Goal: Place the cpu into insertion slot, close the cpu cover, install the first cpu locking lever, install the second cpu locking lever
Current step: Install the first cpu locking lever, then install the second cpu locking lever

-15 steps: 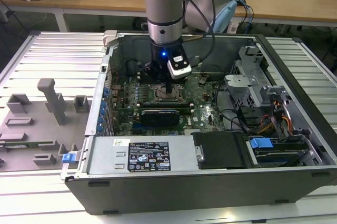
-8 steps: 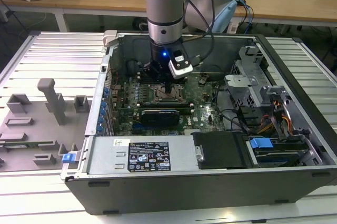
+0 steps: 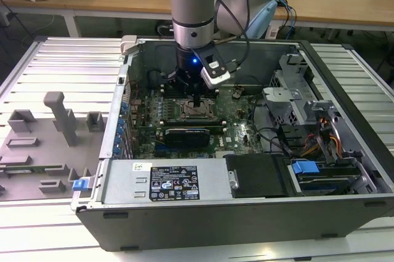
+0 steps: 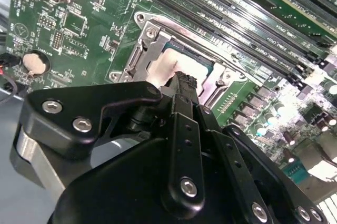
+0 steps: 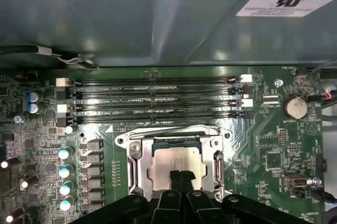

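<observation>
From where the exterior view looks, the open computer case (image 3: 246, 213) lies on its side on a slatted metal table (image 3: 55, 65), its labelled power supply box (image 3: 166, 182) nearest, with drive bays and a blue clip (image 3: 305, 166) toward the exterior view's right. Behind that the green motherboard (image 3: 240, 120) spreads out, and the arm (image 3: 194, 3) comes straight down over its middle, the gripper (image 3: 196, 103) planted on the insertion slot (image 3: 198, 111). A grey fixture tray (image 3: 43, 145) sits outside the case on the exterior view's left, and wooden desks stand farthest back.

That view hides what the fingers are doing. The first wrist view makes it plain: the two black fingertips (image 5: 176, 177) are pressed together, nothing between them, their tips resting on the pale top of the cpu (image 5: 171, 161), which lies seated in the socket. The cpu cover (image 5: 218, 166) frames the chip, lying down around it. Beyond run the long memory slots (image 5: 152, 100) and then the case wall.

The second wrist view shows the gripper's black linkage (image 4: 179, 145) blocking only the near part of the socket, and a coin battery (image 4: 35, 63) off to one side.
</observation>
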Tool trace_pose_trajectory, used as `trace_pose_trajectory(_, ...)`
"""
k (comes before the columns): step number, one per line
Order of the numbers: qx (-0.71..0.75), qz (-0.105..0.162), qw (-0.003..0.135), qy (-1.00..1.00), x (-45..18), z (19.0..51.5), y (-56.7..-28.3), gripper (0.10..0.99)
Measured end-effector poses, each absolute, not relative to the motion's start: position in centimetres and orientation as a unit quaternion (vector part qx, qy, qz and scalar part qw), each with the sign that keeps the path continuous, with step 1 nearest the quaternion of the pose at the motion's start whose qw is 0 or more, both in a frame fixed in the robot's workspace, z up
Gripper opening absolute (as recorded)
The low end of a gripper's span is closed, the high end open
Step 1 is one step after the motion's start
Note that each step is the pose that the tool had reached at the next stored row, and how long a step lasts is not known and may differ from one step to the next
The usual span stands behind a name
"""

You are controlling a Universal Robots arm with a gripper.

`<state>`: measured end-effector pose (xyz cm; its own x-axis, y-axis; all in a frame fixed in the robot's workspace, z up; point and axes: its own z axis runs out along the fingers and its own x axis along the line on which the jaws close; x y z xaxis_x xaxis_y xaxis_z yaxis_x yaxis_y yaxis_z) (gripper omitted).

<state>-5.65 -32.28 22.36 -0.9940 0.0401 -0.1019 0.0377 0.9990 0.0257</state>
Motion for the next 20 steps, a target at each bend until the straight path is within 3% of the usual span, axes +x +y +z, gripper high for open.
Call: trace_pose_trajectory(20, 0.02, 0.012, 0.051, 0.998, -5.7, 23.6, -32.3, 0.106)
